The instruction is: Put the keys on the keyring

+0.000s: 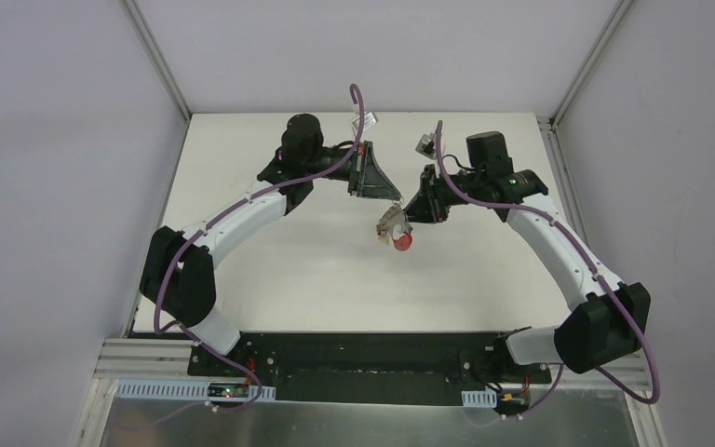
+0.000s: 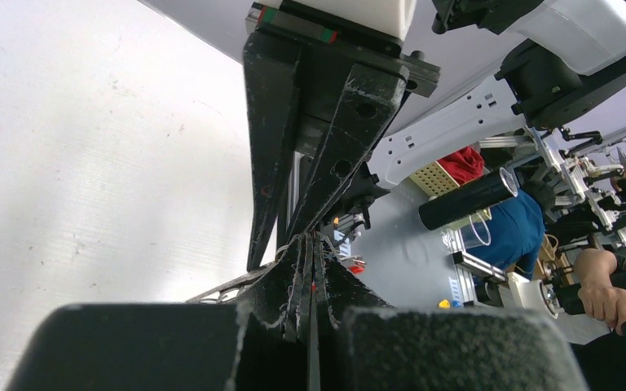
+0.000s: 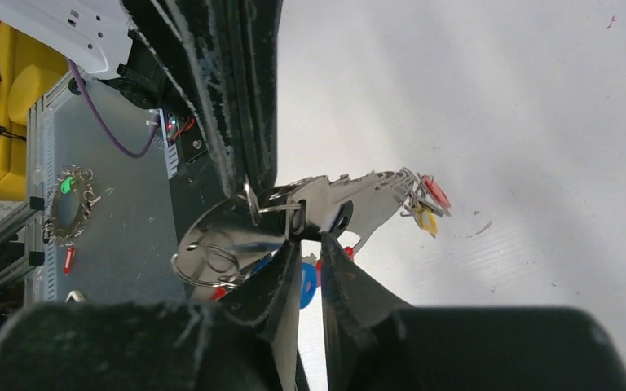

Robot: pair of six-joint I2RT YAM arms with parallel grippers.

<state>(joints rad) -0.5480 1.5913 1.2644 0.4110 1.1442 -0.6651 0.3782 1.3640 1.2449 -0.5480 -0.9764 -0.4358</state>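
While left gripper (image 1: 394, 196) sits fully closed at 12 o'clock of keyring (image 1: 392, 230), right gripper (image 1: 408, 219) pinches it narrowly from 2 o'clock.

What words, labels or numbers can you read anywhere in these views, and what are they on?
No text reads clearly in any view.
Left cable tag: too small to read.
Right cable tag: too small to read.
Keys: no print visible on the coloured heads.
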